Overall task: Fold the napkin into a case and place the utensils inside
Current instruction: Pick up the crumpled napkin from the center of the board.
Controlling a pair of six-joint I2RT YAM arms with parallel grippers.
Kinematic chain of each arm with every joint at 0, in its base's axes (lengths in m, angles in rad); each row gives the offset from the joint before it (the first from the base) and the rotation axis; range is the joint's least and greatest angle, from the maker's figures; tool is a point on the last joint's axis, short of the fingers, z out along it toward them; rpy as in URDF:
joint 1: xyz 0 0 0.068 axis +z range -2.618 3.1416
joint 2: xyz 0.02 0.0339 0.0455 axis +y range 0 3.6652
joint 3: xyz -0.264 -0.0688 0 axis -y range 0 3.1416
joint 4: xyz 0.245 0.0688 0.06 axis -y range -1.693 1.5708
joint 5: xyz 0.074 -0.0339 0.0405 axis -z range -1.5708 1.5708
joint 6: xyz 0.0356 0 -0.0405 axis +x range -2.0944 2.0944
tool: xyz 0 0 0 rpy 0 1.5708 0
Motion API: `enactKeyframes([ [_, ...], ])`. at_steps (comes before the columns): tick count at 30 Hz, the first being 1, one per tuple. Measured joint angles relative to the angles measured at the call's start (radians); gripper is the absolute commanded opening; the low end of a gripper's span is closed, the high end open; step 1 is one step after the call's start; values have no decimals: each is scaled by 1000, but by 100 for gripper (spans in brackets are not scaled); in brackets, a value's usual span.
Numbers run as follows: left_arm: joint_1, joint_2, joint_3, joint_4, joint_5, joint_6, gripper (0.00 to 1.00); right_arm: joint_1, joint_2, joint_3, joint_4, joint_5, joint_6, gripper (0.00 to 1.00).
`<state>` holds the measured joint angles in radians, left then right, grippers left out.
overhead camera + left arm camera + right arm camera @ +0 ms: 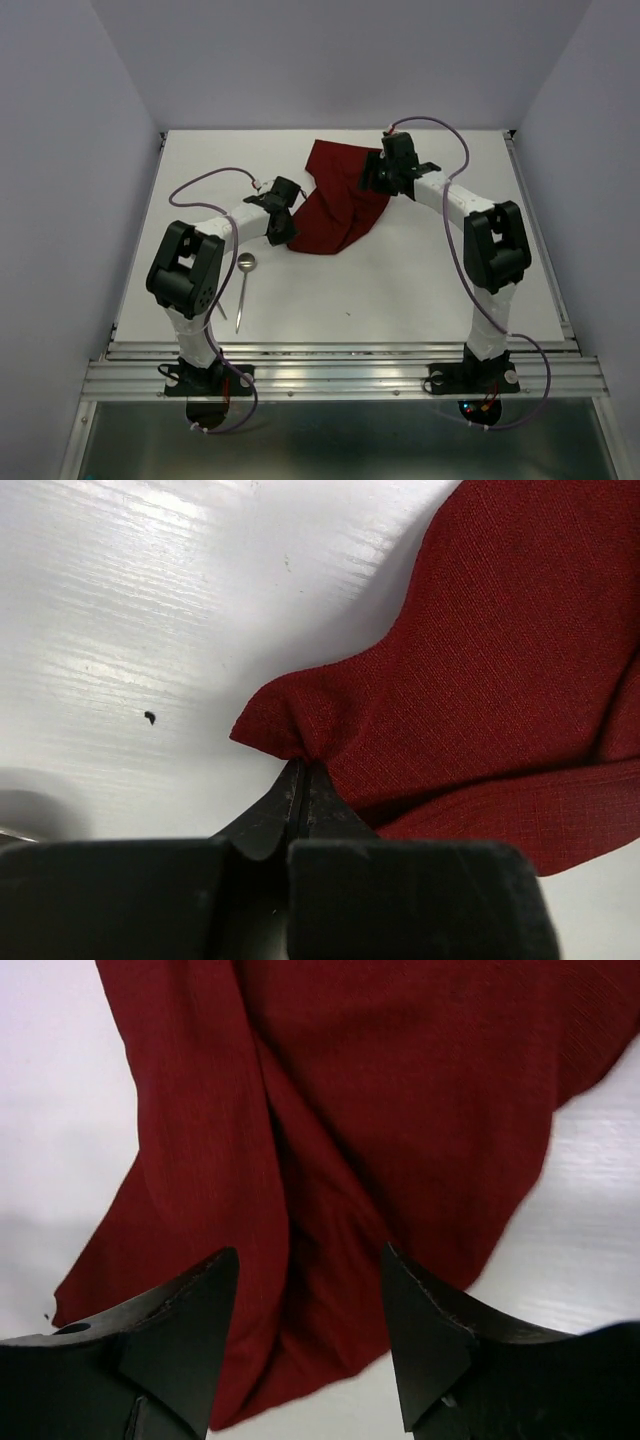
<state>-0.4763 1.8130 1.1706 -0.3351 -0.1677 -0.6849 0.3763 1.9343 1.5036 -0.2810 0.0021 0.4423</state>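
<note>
The maroon napkin (335, 200) lies crumpled in loose folds on the white table (400, 280), between the two arms. My left gripper (303, 765) is shut on a corner of the napkin (500, 660), which bunches at the fingertips. Over the cloth's far right edge my right gripper (310, 1260) stands open, its black fingers (200, 1300) straddling a fold of the napkin (380, 1110) without pinching it. A spoon (245, 268) and a thin straight utensil (222, 313) lie side by side near the left arm's elbow.
Purple cables loop over both arms. A metal rail (340, 365) runs along the table's near edge, and pale walls close in the left, right and back sides.
</note>
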Motion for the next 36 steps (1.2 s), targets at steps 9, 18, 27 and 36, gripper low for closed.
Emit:
enactKeyframes([
  [9,1,-27,-19,12,26,21,0,5,341,377,-1,-142,23,73],
  [18,1,-45,-37,18,33,31,0,5,531,640,11,-221,34,82],
  [27,1,-90,-79,31,34,31,0,5,630,753,13,-278,50,75],
  [36,1,-96,-100,38,41,31,0,13,645,760,13,-349,61,52],
])
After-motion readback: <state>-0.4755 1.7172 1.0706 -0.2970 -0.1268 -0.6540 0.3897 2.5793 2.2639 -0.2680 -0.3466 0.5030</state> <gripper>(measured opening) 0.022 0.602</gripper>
